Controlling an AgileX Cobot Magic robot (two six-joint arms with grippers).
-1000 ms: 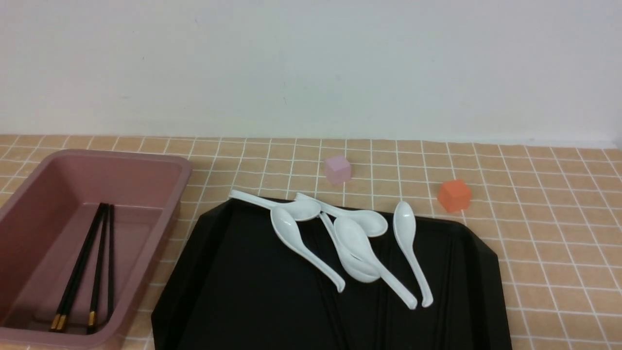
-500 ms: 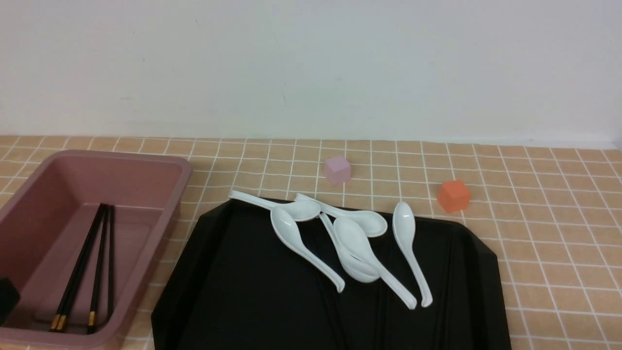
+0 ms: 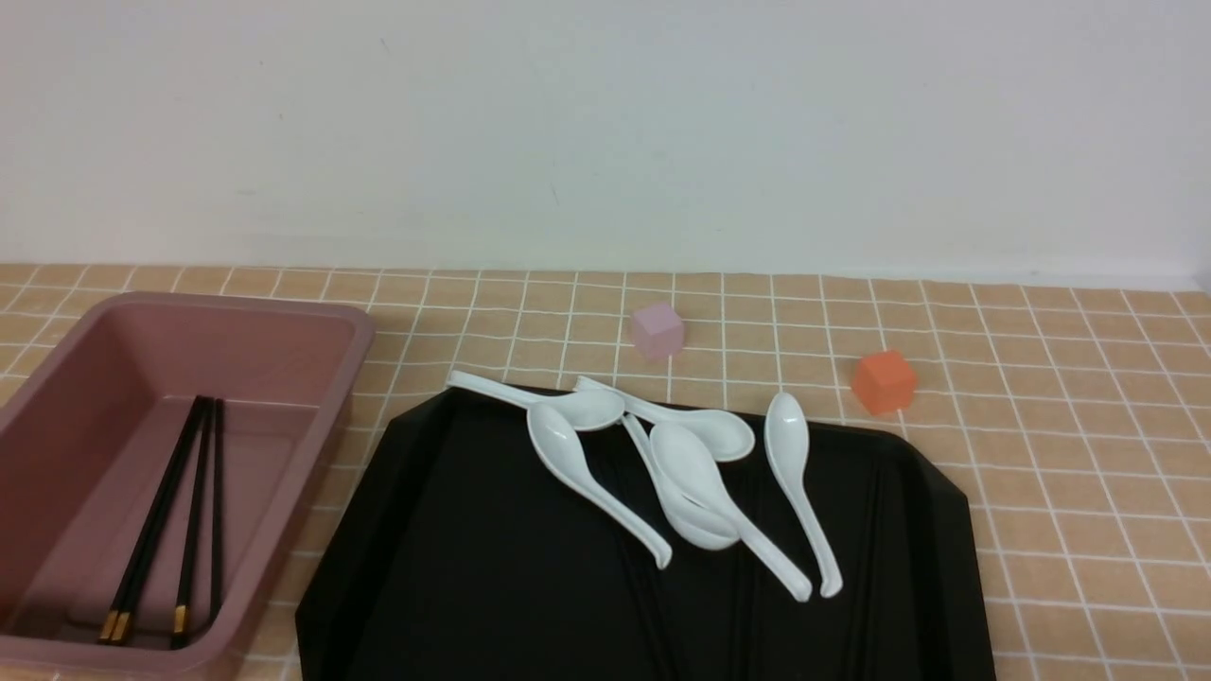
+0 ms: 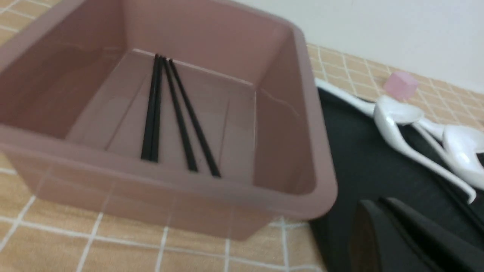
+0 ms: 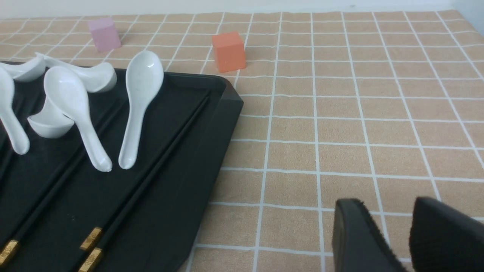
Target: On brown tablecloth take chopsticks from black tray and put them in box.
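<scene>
The pink box (image 3: 355, 364) stands at the left on the brown tablecloth (image 3: 1088, 454), with black chopsticks (image 3: 156, 515) lying inside, gold bands toward me. They also show in the left wrist view (image 4: 177, 117). The black tray (image 3: 454, 567) lies in the middle. More chopsticks (image 5: 151, 173) lie lengthwise on it in the right wrist view; they barely show in the front view. My left gripper (image 4: 378, 211) is shut and empty, low over the tray's corner beside the box. My right gripper (image 5: 387, 206) is open and empty over bare cloth to the right of the tray. Neither shows in the front view.
Several white soup spoons (image 3: 681, 473) lie piled across the far half of the tray. A small pink cube (image 3: 657, 330) and an orange cube (image 3: 884, 380) sit on the cloth behind the tray. A white wall closes the back.
Half a second ago a black part of my left gripper showed at the lower left edge of the front view, over the box; it has since moved out of view. Nothing else moved.
</scene>
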